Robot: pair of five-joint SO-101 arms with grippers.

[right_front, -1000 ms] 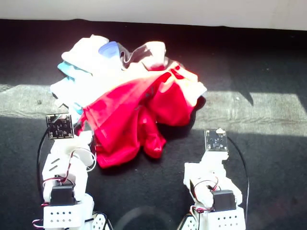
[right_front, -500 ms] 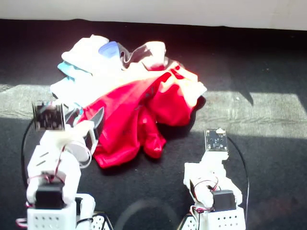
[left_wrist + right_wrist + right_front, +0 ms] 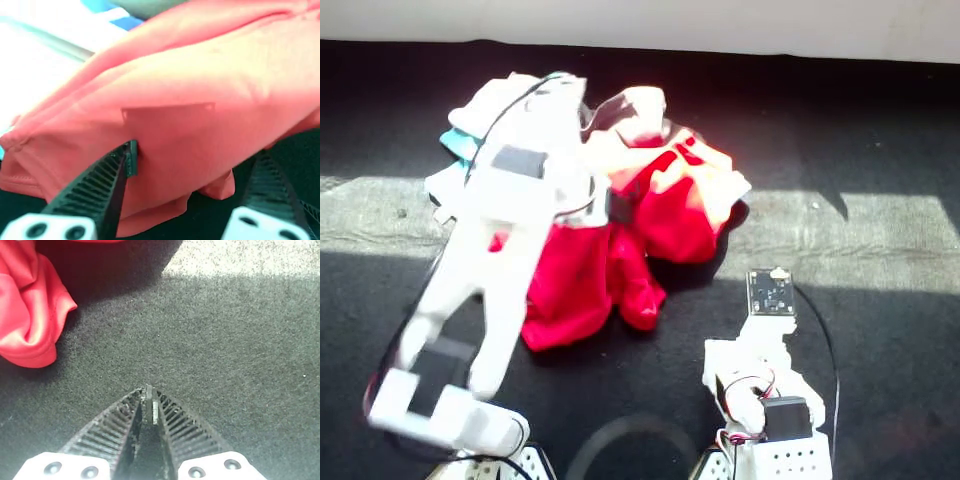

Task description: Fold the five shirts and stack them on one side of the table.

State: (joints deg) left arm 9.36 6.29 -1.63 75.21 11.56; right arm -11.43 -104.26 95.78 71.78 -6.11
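1. Crumpled red fabric shirt (image 3: 665, 215) lay heaped against pale white-and-blue shirts (image 3: 485, 105) on the dark carpeted surface (image 3: 880, 340).
2. Left gripper (image 3: 195, 155) was spread wide at a red fold, not grasping; right gripper (image 3: 149, 395) was clenched, empty.
3. The shirt looked light, limp and probably slippery. Best pinched at a hem or thick fold.

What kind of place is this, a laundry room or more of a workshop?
Most likely a robot test bench, not a laundry room. A small white left arm and right arm sit at the edge of a table covered in dark felt-like cloth, with a loose heap of shirts dumped on it.
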